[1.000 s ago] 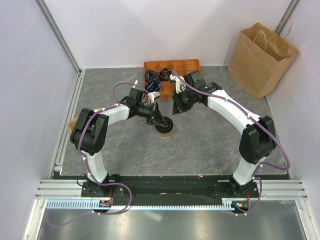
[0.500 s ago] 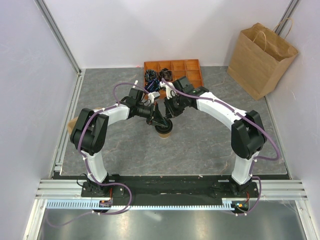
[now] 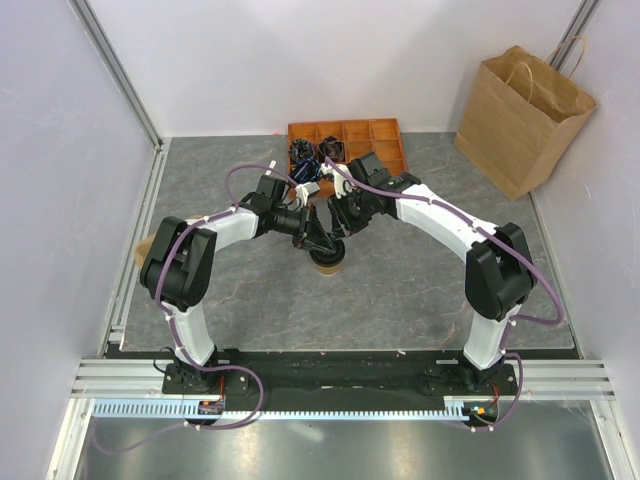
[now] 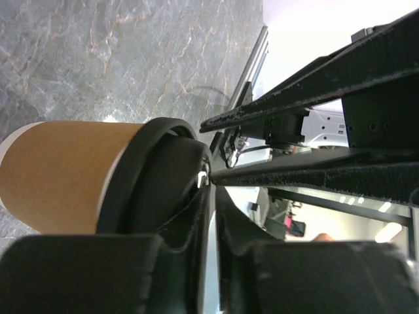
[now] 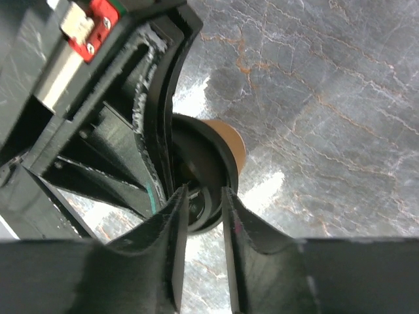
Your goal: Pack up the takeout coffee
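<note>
we see left gripper [image 4: 209, 187] clenched on the lid rim of takeout coffee [image 4: 65, 173]; right gripper [image 5: 201, 194] just over the lid, can't tell its grip.

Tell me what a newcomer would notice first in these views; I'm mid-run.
First, the two arms meeting mid-table: the left gripper and right gripper both crowd the small brown paper cup with a round black plastic lid, which stands upright on the grey stone-patterned table. Next, the large brown paper bag with handles stands apart in the far right corner. An orange compartment tray sits at the far edge behind the grippers.
</note>
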Robot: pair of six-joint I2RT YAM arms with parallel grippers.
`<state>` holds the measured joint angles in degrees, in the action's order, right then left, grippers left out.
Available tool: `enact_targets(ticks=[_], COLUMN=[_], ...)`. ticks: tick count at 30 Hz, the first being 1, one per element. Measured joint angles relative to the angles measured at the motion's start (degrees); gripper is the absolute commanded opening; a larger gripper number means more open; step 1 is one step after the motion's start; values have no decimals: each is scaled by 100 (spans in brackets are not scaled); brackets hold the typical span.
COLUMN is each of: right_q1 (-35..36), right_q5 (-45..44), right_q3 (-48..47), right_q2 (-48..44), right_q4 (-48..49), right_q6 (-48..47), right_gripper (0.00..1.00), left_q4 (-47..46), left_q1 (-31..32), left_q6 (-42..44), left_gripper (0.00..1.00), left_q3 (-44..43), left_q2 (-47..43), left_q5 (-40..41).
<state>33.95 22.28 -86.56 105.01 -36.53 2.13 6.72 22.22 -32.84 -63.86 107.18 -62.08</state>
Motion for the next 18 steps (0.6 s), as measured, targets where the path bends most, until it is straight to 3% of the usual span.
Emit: enact_targets(ticks=[4,8,14,18], right_q1=[-22,-48,-83,-85], right_q5=[24,42,76,111], right_q3=[-155,-297,-304,-304], right_q2=[-39,-98,-184,-179], right_q4=[-129,-197,-341,-356], right_q6=[-44,-46,-70,-66], right_gripper=[41,41,40,38], left_q4=[-87,-114,138,861], left_q1=[2,-7,-103,-177], left_q6=[2,0,94,549], left_gripper=[32,35,35,32], left_q3=[2,2,2,-101], left_q2=[-223,-553,-981,-1137], left_q5=[214,354,529,1115])
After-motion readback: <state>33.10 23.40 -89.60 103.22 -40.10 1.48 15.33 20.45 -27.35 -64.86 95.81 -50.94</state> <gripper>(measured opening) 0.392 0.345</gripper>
